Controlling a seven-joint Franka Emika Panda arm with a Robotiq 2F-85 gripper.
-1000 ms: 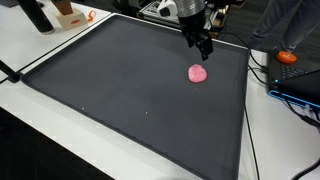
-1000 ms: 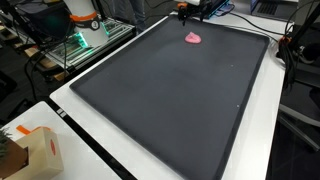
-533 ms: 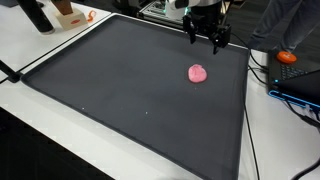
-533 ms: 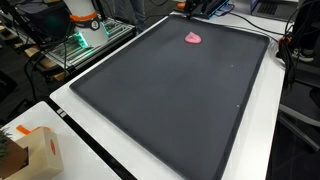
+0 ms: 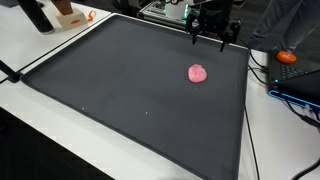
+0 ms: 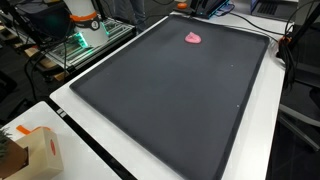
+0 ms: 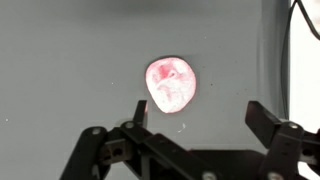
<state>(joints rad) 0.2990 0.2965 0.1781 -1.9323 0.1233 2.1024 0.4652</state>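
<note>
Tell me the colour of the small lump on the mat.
Pink lump, with whitish patches; wrist view shows it best.

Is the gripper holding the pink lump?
No, the open gripper hangs clear of the pink lump, which lies alone on the dark mat.

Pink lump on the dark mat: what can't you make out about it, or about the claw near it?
- Pink lump: what it is; soft-focus in the wrist view, tiny in both exterior views.
- Gripper: open, but its arm is cut off by the top edge in an exterior view.
- Underside of the lump: hidden against the mat.
</note>
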